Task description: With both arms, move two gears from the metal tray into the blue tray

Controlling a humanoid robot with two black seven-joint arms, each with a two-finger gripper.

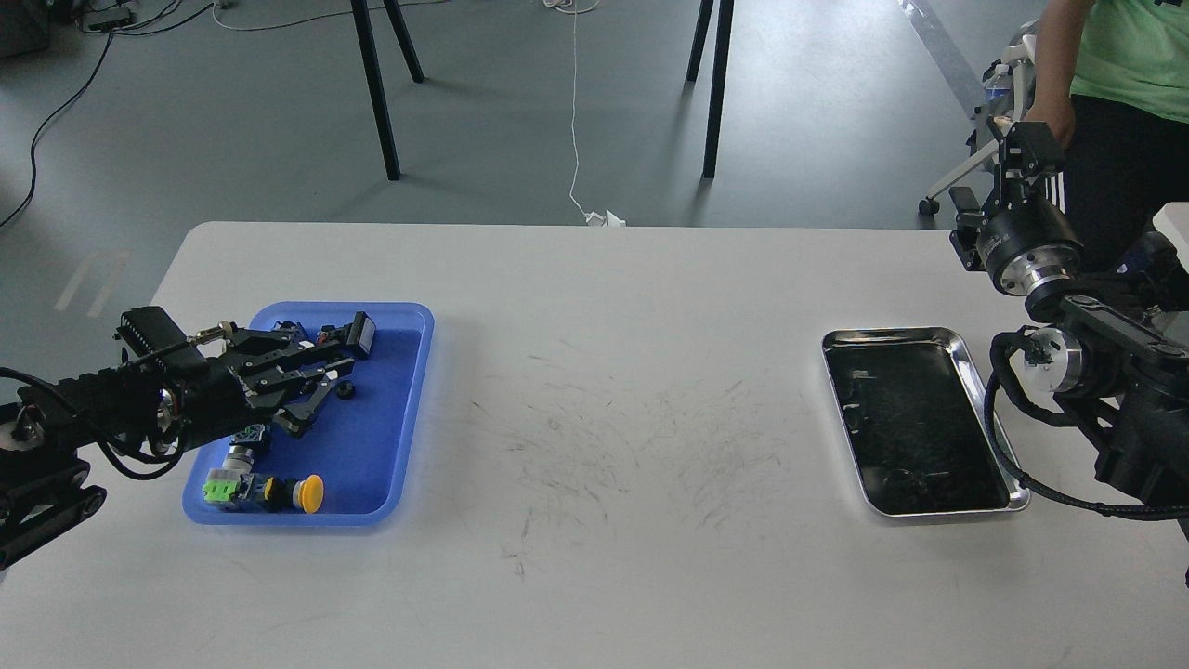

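Note:
The blue tray [399, 409] lies at the table's left. One small black gear [346, 390] lies inside it, just right of my left gripper [323, 381]. That gripper hovers over the tray's upper left part, pointing right, its fingers nearly closed and empty. The metal tray [966, 358] lies at the right; its dark inside shows only reflections, and I cannot make out a gear there. My right gripper [1020, 150] is raised beyond the table's far right edge, small and dark.
In the blue tray lie a yellow-capped push-button switch [302, 493] with a green block, and a black connector with a white label [358, 336]. A person in a green shirt [1115, 56] stands at the far right. Black stand legs [711, 93] rise behind the table.

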